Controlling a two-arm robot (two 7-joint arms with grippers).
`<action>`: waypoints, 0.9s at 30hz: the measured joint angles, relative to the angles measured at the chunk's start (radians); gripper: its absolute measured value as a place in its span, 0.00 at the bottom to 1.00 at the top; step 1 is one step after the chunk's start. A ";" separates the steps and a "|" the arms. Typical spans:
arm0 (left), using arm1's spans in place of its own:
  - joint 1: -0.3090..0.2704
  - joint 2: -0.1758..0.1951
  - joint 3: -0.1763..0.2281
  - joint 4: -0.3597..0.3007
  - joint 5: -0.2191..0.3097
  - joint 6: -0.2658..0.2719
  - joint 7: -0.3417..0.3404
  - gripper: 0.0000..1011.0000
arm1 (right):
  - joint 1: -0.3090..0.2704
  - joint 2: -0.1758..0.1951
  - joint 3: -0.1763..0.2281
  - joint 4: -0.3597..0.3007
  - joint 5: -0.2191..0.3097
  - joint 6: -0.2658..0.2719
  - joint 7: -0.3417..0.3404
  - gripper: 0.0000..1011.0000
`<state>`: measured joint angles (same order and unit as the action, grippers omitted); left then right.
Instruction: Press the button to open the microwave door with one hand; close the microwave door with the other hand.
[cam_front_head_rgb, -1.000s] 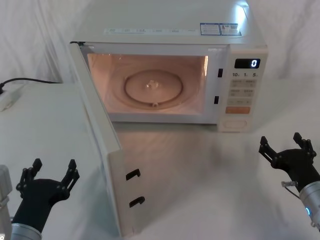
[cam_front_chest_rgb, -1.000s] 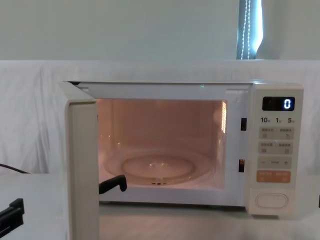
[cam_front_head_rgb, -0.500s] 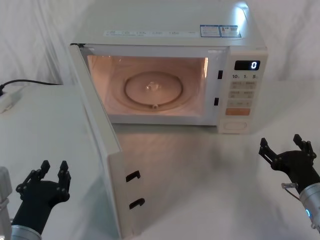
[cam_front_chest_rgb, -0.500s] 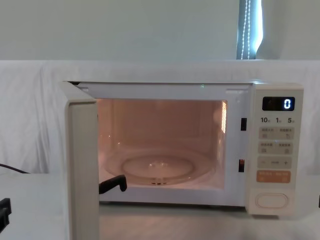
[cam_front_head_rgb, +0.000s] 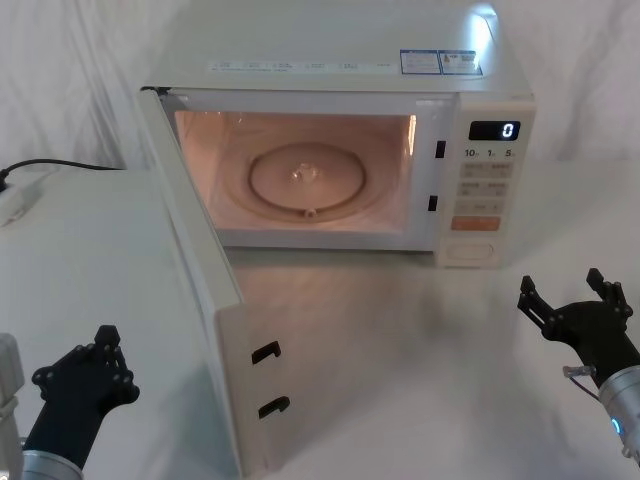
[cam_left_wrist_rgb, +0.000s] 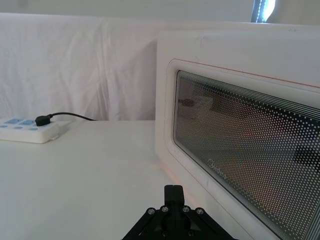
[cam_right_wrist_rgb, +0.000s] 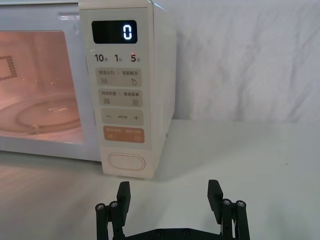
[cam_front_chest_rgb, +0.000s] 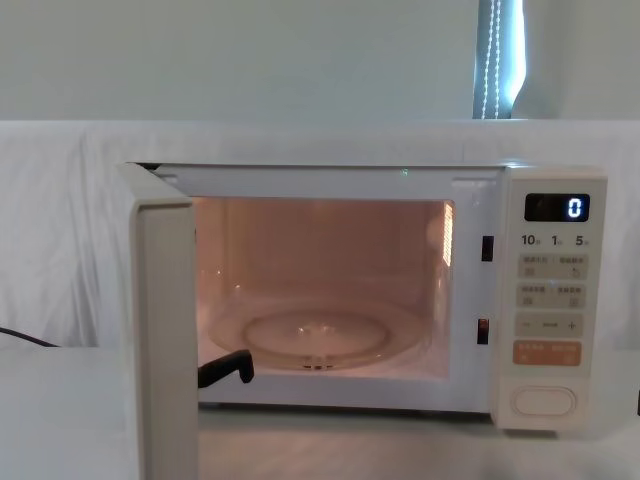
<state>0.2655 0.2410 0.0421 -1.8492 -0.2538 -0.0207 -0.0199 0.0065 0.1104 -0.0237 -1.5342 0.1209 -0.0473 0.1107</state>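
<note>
We are holding our left gripper (cam_front_head_rgb: 103, 352) near and left of the swung-out microwave door (cam_front_head_rgb: 205, 300), fingers drawn narrow. To close it well, we are planning a flat push on its outer window face. Our right gripper (cam_front_head_rgb: 574, 297) is waiting spread wide, near the pill-shaped button (cam_front_head_rgb: 470, 252).

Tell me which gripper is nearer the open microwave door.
Left. The left gripper sits just outside the microwave door, fingers closed. The right gripper waits open, out front of the button.
</note>
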 joint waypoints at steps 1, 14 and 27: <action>0.000 0.000 0.000 0.000 0.000 0.000 0.000 0.00 | 0.000 0.000 0.000 0.000 0.000 0.000 0.000 0.99; 0.001 -0.007 -0.009 -0.001 -0.001 0.000 -0.008 0.00 | 0.000 0.000 0.000 0.000 0.000 0.000 0.000 0.99; -0.004 0.013 -0.077 -0.070 -0.076 0.059 -0.126 0.00 | 0.000 0.000 0.000 0.000 0.000 0.000 0.000 0.99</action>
<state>0.2617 0.2536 -0.0352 -1.9190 -0.3302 0.0386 -0.1455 0.0065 0.1104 -0.0237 -1.5342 0.1210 -0.0474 0.1105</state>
